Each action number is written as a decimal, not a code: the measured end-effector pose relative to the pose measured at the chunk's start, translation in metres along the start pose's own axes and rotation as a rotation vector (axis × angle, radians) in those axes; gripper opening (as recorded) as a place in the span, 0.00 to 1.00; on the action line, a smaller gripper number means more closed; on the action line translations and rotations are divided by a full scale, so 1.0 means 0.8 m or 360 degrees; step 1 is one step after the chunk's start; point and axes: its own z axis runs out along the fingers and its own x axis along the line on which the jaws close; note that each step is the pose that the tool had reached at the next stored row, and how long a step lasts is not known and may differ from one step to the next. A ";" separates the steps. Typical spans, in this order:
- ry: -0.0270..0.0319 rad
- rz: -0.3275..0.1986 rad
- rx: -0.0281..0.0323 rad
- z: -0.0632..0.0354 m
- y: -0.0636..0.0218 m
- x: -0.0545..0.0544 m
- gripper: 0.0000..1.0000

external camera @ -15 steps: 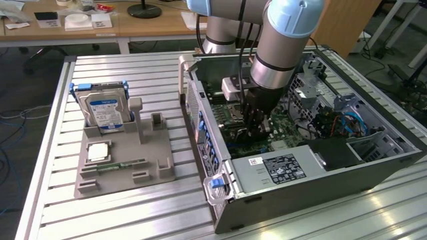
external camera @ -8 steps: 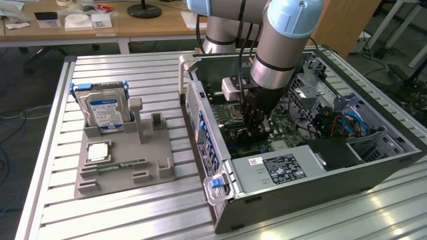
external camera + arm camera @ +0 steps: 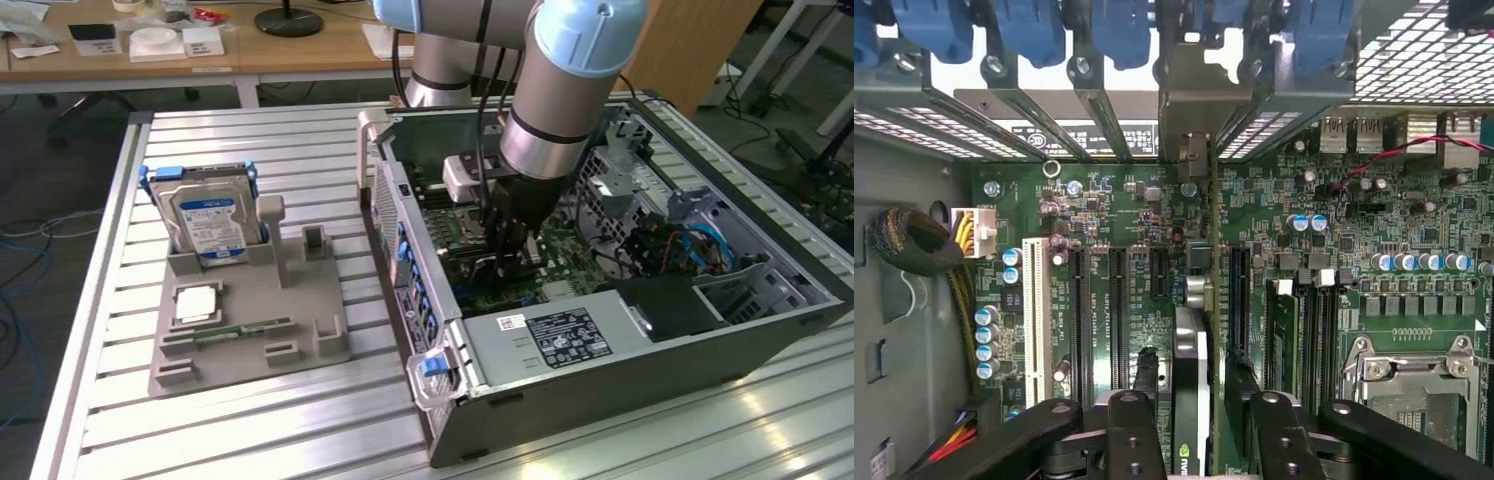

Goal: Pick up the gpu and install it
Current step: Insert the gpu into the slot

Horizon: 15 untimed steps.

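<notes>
**GPU standing at the slots, inside the case**

Now my gripper [image 3: 1189, 425] is deep inside the open grey metal computer case [image 3: 641, 370], and its black fingers [image 3: 1134, 430] are part open around the gpu [image 3: 1191, 370], a thin flat card that I see edge-on in the wrist view. The silver end bracket of the card [image 3: 1189, 110] stands near the row of rear slot covers with blue plastic latches [image 3: 1034, 25]. I judge that the picking is finished and the install step is in hand. The card looks lined up along the black expansion slots of the green motherboard [image 3: 1304, 200], but I cannot tell if its edge already sits in a slot. The next move calls for a straight push down, with the bracket kept in its opening.

The exterior view gives me what the wrist view cannot: the grey and blue arm [image 3: 567, 90] reaching down into the case, and the grey plastic parts holder [image 3: 254, 330] on the aluminium table [image 3: 200, 440], with the silver hard drive with blue label [image 3: 207, 215] standing in it.
</notes>
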 end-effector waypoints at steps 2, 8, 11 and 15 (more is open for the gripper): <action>0.00001 0.0000 0.00000 0.000 0.000 0.000 0.40; 0.00003 0.0000 -0.00001 -0.016 0.000 -0.001 0.40; -0.00001 0.0000 0.00001 -0.016 0.000 -0.001 0.40; 0.00002 0.0000 0.00000 -0.016 0.000 -0.001 0.40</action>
